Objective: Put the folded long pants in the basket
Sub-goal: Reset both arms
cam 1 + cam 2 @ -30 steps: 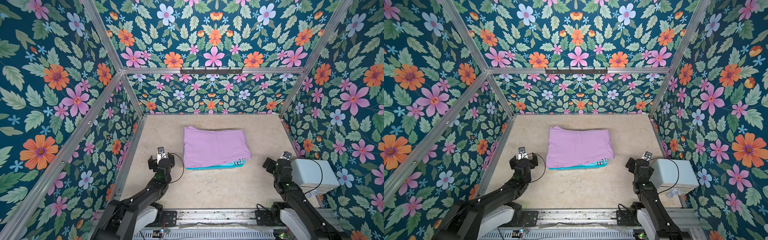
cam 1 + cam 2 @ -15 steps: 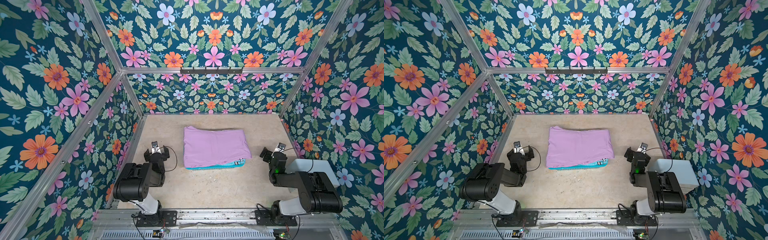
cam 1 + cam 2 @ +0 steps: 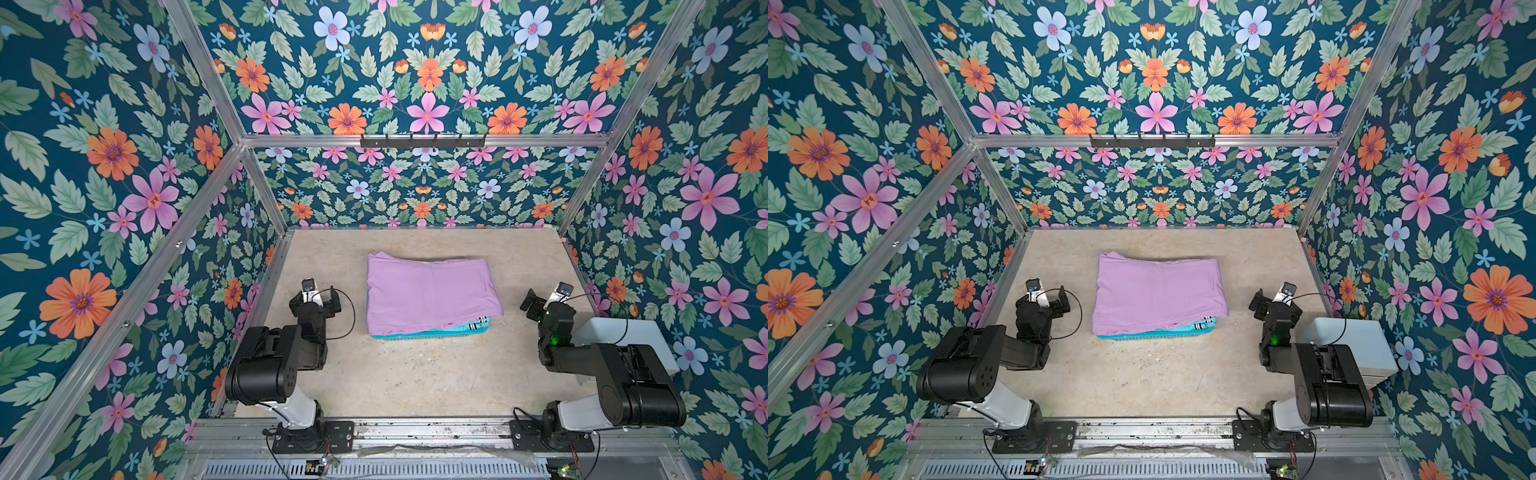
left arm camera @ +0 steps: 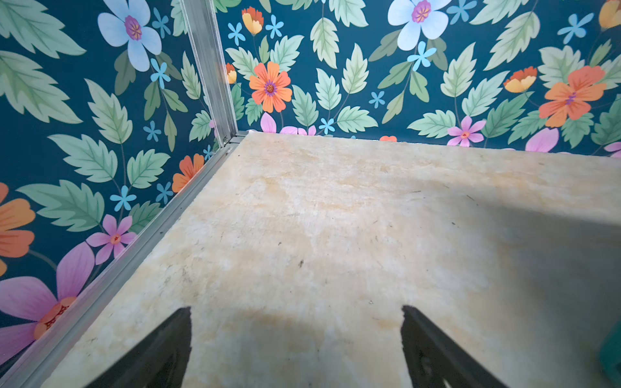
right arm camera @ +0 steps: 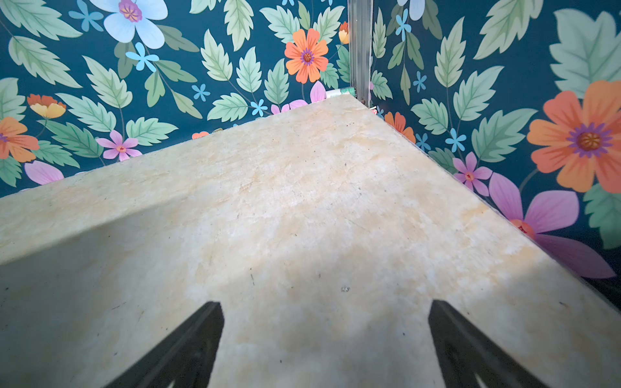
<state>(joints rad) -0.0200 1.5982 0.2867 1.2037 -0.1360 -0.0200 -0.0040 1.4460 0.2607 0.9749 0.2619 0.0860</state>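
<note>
Likely because the pants already fill the basket, the left gripper and right gripper hang open and empty beside them.

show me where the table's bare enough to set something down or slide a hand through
Widest: the strip of table between the lilac pants and the base rail. Also bare: behind the pants up to the back wall. Narrower lanes lie between the pants and the open left gripper and right gripper. Crowded: the near corner holding the pale box.
</note>
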